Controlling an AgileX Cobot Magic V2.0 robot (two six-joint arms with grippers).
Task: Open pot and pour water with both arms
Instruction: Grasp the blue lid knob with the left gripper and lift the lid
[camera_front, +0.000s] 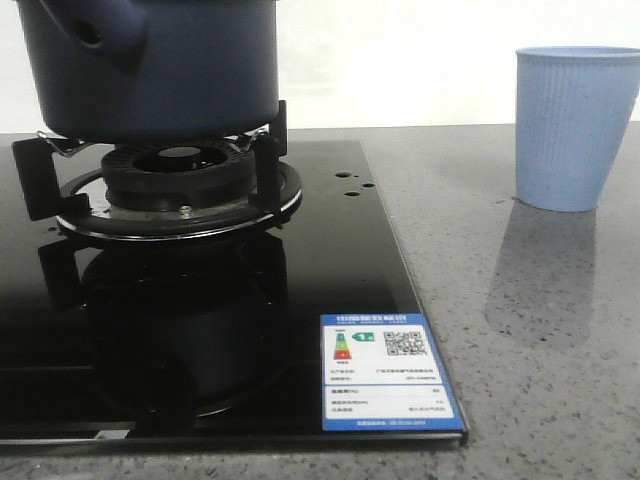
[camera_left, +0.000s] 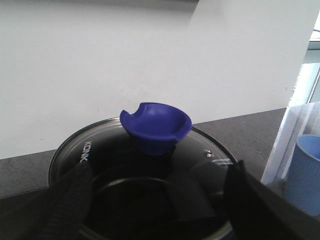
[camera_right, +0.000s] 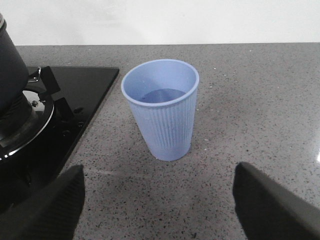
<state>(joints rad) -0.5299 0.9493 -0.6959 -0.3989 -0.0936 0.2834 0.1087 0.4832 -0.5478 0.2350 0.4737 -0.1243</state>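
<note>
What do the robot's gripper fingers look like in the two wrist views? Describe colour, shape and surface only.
Left gripper: two black wedge-shaped fingers with a ribbed, textured surface. Right gripper: likewise black, angular fingers, finely textured. No cables, markings or arm links are visible.

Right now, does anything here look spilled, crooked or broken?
Nothing stands out. The pot sits level on the burner, its glass lid still in place, and the blue cup stands upright on a dry counter.
</note>
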